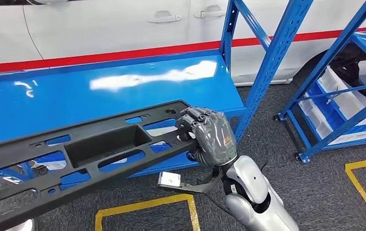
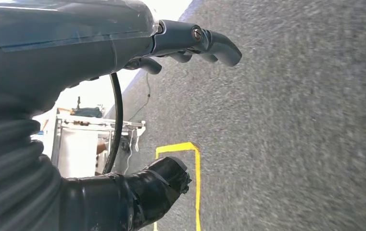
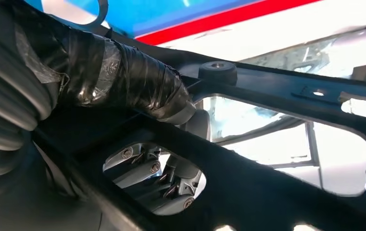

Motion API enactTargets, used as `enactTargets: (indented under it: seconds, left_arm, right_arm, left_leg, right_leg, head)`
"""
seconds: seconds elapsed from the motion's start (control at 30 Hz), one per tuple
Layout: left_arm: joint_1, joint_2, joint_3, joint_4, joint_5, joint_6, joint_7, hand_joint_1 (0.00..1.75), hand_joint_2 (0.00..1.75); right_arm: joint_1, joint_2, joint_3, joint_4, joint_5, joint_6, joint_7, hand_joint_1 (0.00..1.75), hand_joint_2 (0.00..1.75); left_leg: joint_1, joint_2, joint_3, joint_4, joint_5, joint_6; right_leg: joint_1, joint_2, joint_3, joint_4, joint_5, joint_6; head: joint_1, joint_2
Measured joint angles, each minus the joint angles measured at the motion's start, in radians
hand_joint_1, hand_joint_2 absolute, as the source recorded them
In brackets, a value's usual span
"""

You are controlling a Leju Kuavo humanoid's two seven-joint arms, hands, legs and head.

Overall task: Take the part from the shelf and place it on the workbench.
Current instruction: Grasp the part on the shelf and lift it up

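While the right hand (image 1: 213, 137) grips it, the part (image 1: 84, 154) (long, black) overhangs the workbench (image 1: 75, 91).

The part (image 1: 89, 154) stretches from the lower left of the head view up to the right, lying above the front edge of the counter (image 1: 99, 91), with the right robot hand (image 1: 212, 137) gripping its right end. Behind the counter stands a car (image 1: 123, 29), and a shelf upright (image 1: 272, 62) rises at the counter's right corner. Further right, a shelf rack (image 1: 344, 96) holds bins (image 1: 334, 84), standing on the floor (image 1: 277, 139) beside floor lines (image 1: 363, 187).
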State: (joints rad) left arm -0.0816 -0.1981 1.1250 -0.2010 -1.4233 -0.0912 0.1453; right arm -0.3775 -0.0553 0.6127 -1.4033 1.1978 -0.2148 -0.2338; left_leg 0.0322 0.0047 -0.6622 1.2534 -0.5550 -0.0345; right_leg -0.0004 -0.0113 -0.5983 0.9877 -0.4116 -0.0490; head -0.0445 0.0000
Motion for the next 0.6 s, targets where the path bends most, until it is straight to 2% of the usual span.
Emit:
enactTargets:
  seconds: [0.03,0.07,0.1,0.13,0.17,0.23,0.27,0.3,0.33,0.4,0.43,0.47,0.5,0.53,0.57,0.6]
  left_arm:
    - [0.0,0.001,0.0,0.0,-0.001,0.0,0.0,0.0,1.75]
    - [-0.001,0.002,0.0,0.0,-0.001,0.0,0.0,0.0,1.75]
    - [-0.002,0.002,0.0,0.0,-0.001,0.0,-0.001,0.0,1.75]
    - [-0.002,0.001,0.0,0.0,-0.001,0.0,-0.001,0.0,1.75]
    - [-0.003,0.001,0.0,0.0,-0.001,-0.001,-0.002,0.0,1.75]
    - [-0.001,0.0,0.0,0.0,-0.001,-0.002,-0.003,0.0,1.75]
    - [-0.001,0.0,0.0,0.0,-0.001,-0.002,-0.003,0.0,1.75]
    - [-0.002,0.0,0.0,0.0,-0.001,-0.002,-0.003,0.0,1.75]
    - [-0.003,0.0,0.0,0.0,-0.001,-0.002,-0.003,0.0,1.75]
    - [-0.005,0.0,0.0,0.0,-0.001,-0.002,-0.003,0.0,1.75]
    - [-0.004,0.0,0.0,0.0,-0.001,-0.002,-0.003,0.0,1.75]
    - [-0.004,0.0,0.0,0.0,-0.001,-0.002,-0.002,0.0,1.75]
    - [-0.004,0.0,0.0,0.0,-0.001,-0.002,-0.002,0.0,1.75]
    - [-0.004,0.0,0.0,0.0,-0.002,-0.002,-0.002,0.0,1.75]
    - [-0.004,-0.001,0.0,0.0,-0.002,-0.002,-0.002,0.0,1.75]
    - [-0.005,-0.004,0.0,0.0,-0.002,-0.002,-0.002,0.0,1.75]
  right_arm:
    - [0.0,0.0,0.002,0.0,0.0,0.0,0.0,1.75,1.75]
    - [0.0,0.0,0.003,0.0,0.0,0.0,0.0,1.75,1.75]
    - [0.0,0.0,0.004,0.0,0.0,0.0,0.0,1.75,1.75]
    - [-0.001,0.0,0.004,0.0,0.0,0.0,0.0,1.75,1.75]
    - [-0.001,0.0,0.005,0.0,0.0,0.0,0.0,1.75,1.75]
    - [-0.003,0.0,0.006,0.0,0.0,0.0,0.001,1.75,1.75]
    - [-0.003,-0.001,0.006,0.0,0.0,0.0,0.001,1.75,1.75]
    - [-0.003,-0.001,0.006,0.001,0.0,0.0,0.0,1.75,1.75]
    - [-0.003,-0.001,0.007,0.001,0.0,0.001,0.0,1.75,1.75]
    - [-0.002,-0.001,0.008,0.002,-0.001,0.001,0.001,1.75,1.75]
    - [-0.002,-0.002,0.008,0.003,-0.002,0.002,0.002,1.75,1.75]
    - [-0.002,-0.002,0.008,0.004,-0.004,0.004,0.002,1.75,1.75]
    - [-0.002,-0.002,0.008,0.005,-0.006,0.005,0.003,1.75,1.75]
    - [-0.003,-0.002,0.008,0.006,-0.008,0.007,0.003,1.75,1.75]
    - [-0.004,-0.002,0.008,0.006,-0.009,0.009,0.003,1.75,1.75]
    - [-0.006,-0.002,0.008,0.006,-0.01,0.011,0.004,1.75,1.75]
  left_leg:
    - [0.003,0.0,0.035,-0.038,0.03,-0.006]
    - [0.006,0.0,0.074,-0.096,0.044,-0.014]
    - [0.007,-0.002,0.111,-0.153,0.046,-0.017]
    - [0.007,-0.005,0.132,-0.191,0.039,-0.015]
    - [0.006,-0.008,0.14,-0.209,0.027,-0.008]
    - [0.006,-0.01,0.129,-0.204,0.031,0.014]
    - [0.006,-0.007,0.122,-0.203,0.038,0.023]
    - [0.005,-0.004,0.112,-0.202,0.046,0.033]
    - [0.004,-0.002,0.1,-0.203,0.057,0.041]
    - [-0.002,0.001,0.075,-0.202,0.079,0.052]
    - [-0.006,0.002,0.061,-0.202,0.09,0.055]
    - [-0.01,0.003,0.047,-0.202,0.1,0.057]
    - [-0.015,0.003,0.034,-0.202,0.11,0.058]
    - [-0.02,0.002,0.023,-0.202,0.12,0.059]
    - [-0.023,0.002,0.014,-0.203,0.129,0.061]
    - [-0.028,0.001,0.007,-0.203,0.138,0.06]
  right_leg:
    - [-0.004,0.0,-0.019,0.012,0.005,0.006]
    - [-0.008,-0.001,-0.037,0.026,0.009,0.012]
    - [-0.008,0.0,-0.054,0.041,0.012,0.018]
    - [-0.006,0.001,-0.065,0.053,0.015,0.024]
    - [-0.003,0.002,-0.073,0.062,0.02,0.029]
    - [-0.002,0.007,-0.081,0.069,0.03,0.037]
    - [-0.003,0.009,-0.087,0.075,0.025,0.041]
    - [-0.005,0.01,-0.096,0.091,0.002,0.045]
    - [-0.007,0.011,-0.107,0.125,-0.039,0.049]
    - [-0.007,0.01,-0.135,0.243,-0.142,0.052]
    - [-0.006,0.01,-0.143,0.303,-0.174,0.051]
    - [-0.005,0.011,-0.141,0.34,-0.183,0.047]
    - [-0.001,0.011,-0.123,0.345,-0.173,0.04]
    - [0.004,0.011,-0.087,0.314,-0.151,0.028]
    - [0.013,0.012,-0.035,0.251,-0.13,0.008]
    - [0.025,0.012,0.022,0.173,-0.123,-0.013]
  head:
    - [0.0,0.0]
    - [0.0,0.0]
    - [-0.001,0.0]
    - [0.0,0.0]
    - [0.0,0.0]
    - [0.003,0.0]
    - [0.003,0.0]
    - [0.004,0.0]
    - [0.004,0.0]
    - [0.004,0.0]
    - [0.004,0.0]
    - [0.004,0.0]
    - [0.004,0.0]
    - [0.004,0.0]
    - [0.004,0.0]
    - [0.004,0.0]
